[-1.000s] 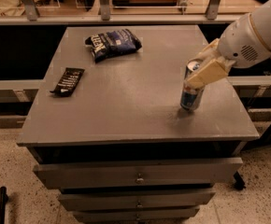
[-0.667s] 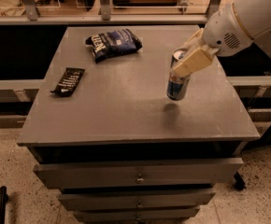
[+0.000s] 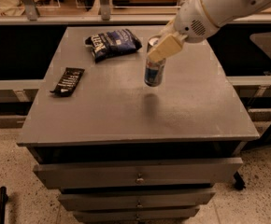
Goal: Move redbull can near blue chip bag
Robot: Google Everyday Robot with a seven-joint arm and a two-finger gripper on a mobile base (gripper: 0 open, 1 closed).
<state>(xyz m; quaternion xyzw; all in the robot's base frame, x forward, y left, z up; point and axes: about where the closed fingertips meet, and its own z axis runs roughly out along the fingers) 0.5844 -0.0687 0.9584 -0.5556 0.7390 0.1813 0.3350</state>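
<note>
My gripper [image 3: 161, 45] reaches in from the upper right and is shut on the redbull can [image 3: 153, 69], a slim silver-and-blue can. It holds the can upright above the grey tabletop [image 3: 126, 111]; the can's shadow lies on the table below it. The blue chip bag [image 3: 113, 43], crinkled dark blue with white lettering, lies at the back of the table, to the left of the can and apart from it.
A flat black packet [image 3: 68, 80] with white print lies on the table's left side. The table is a grey cabinet with drawers [image 3: 135, 174] below. Shelving and rails stand behind it. A black leg [image 3: 266, 134] shows at the right.
My gripper has lifted the can off the table and carried it left and toward the back, closer to the chip bag.
</note>
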